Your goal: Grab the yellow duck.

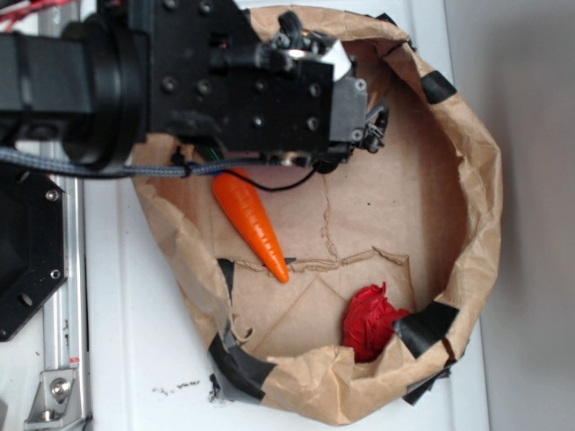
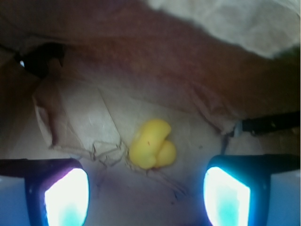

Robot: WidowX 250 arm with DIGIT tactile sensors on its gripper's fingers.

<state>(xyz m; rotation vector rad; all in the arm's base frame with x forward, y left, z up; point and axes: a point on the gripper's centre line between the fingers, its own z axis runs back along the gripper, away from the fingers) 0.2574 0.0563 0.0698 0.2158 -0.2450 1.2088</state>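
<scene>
In the wrist view the yellow duck (image 2: 151, 145) lies on the brown paper floor, a small glossy two-lobed toy. My gripper (image 2: 146, 195) is open above it, with one glowing pad (image 2: 68, 197) at the lower left and the other at the lower right. The duck sits just ahead of the gap between them, a little right of its middle, touching neither pad. In the exterior view the black gripper (image 1: 364, 126) hangs over the top left of the paper bag tray (image 1: 476, 224), and the arm hides the duck there.
An orange toy carrot (image 1: 253, 223) lies inside the tray just below the arm. A wrinkly red lump (image 1: 370, 321) rests at the tray's lower right. The tray's crumpled paper walls (image 2: 221, 23), patched with black tape (image 1: 429, 325), rise all round.
</scene>
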